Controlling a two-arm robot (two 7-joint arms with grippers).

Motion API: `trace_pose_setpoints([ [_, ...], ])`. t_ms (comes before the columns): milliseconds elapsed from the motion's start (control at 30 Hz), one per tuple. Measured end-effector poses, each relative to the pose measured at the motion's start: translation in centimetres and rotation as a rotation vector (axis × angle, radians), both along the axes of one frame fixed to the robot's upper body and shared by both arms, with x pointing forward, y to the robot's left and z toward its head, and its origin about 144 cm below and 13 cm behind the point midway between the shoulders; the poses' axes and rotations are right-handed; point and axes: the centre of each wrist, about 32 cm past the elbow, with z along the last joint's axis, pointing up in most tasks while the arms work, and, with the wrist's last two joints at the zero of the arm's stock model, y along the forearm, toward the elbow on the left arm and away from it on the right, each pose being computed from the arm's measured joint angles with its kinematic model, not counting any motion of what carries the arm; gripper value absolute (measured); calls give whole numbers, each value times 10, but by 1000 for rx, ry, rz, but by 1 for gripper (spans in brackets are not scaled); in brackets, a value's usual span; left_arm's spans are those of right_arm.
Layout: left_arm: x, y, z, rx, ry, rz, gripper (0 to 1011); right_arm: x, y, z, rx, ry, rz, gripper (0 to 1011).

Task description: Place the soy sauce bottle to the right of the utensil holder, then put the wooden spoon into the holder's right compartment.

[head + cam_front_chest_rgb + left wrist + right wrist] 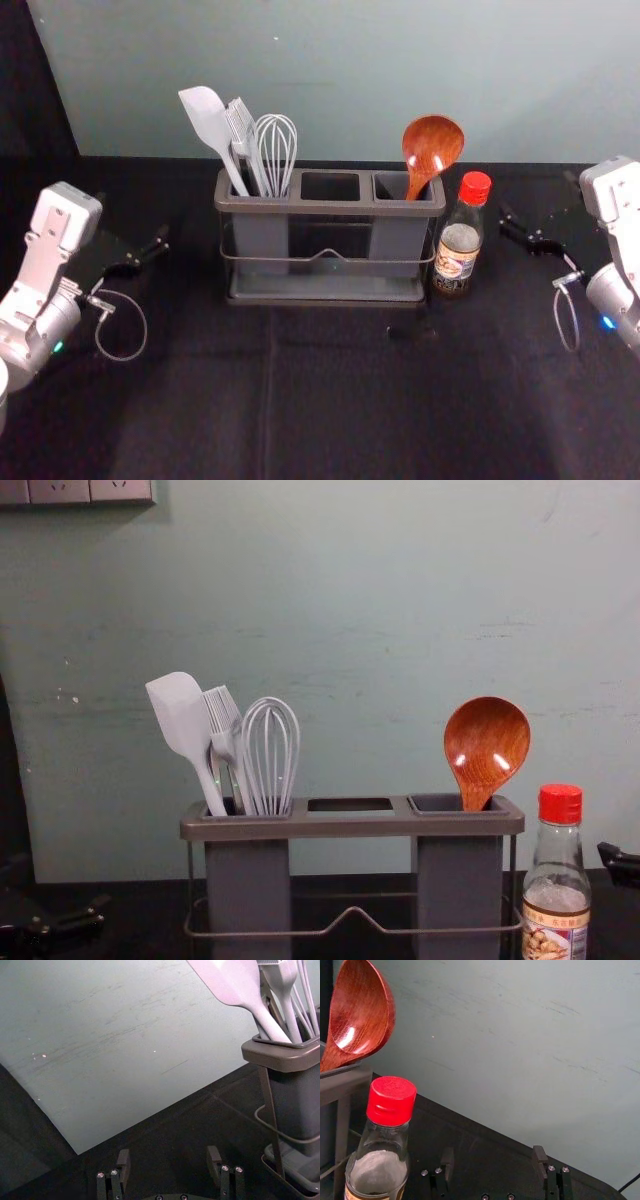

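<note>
Spoon [433, 142] stood in holder [330, 208], right compartment [397, 240]; bottle [460, 243] at right.
Left gripper [133, 218] and right gripper [538, 197] flanked them, wide open, empty.

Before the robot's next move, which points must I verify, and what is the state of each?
Clear glass soy sauce bottle with red cap upright, right of dark grey, wire-railed utensil holder: ok.
Glossy reddish-brown wooden spoon in holder's right compartment: ok.
Pale grey flat spatula, brush and whisk in left compartment: ok.
Left tool, left of holder, open and empty: ok.
Right tool, right of bottle, open and empty: ok.
Cap tightened: cannot tell.
</note>
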Motion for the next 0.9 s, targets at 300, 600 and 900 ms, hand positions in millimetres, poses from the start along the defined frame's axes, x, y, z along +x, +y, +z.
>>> trace_pose_setpoints([
  [300, 0, 0, 0, 0, 0, 0, 1005, 0, 0, 0, 0, 0, 0, 1002],
  [600, 0, 0, 0, 0, 0, 0, 1005, 0, 0, 0, 0, 0, 0, 1002],
  [900, 0, 0, 0, 0, 0, 0, 1005, 0, 0, 0, 0, 0, 0, 1003],
])
